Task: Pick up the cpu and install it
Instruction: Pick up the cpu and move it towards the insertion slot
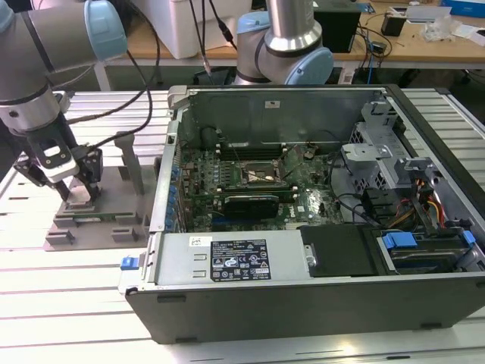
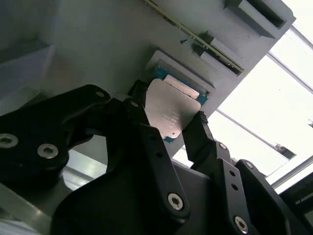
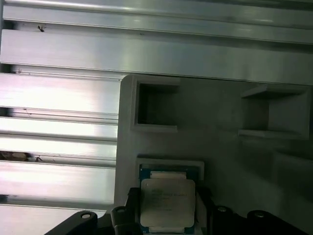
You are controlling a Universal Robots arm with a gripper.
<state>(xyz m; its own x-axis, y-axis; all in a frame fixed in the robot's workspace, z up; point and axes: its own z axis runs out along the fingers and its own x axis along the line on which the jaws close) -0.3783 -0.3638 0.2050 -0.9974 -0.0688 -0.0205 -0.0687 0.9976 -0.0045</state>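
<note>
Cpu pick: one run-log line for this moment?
step: pick | gripper: shut on cpu | cpu: at nest in grey fixture | fixture: exterior view's left of open PC case | install: not done

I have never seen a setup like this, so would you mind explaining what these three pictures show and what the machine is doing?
This is a robot arm with a two-fingered gripper at its end. The exterior view is taken from off the arm. It shows a slatted metal table, a grey holder block on that view's left, and an open computer case with its motherboard exposed. Both wrist views come from cameras riding on the arm. There the black fingers sit against opposite edges of the cpu, a small silvery chip at the holder's recess. It is not yet in the computer.
</note>
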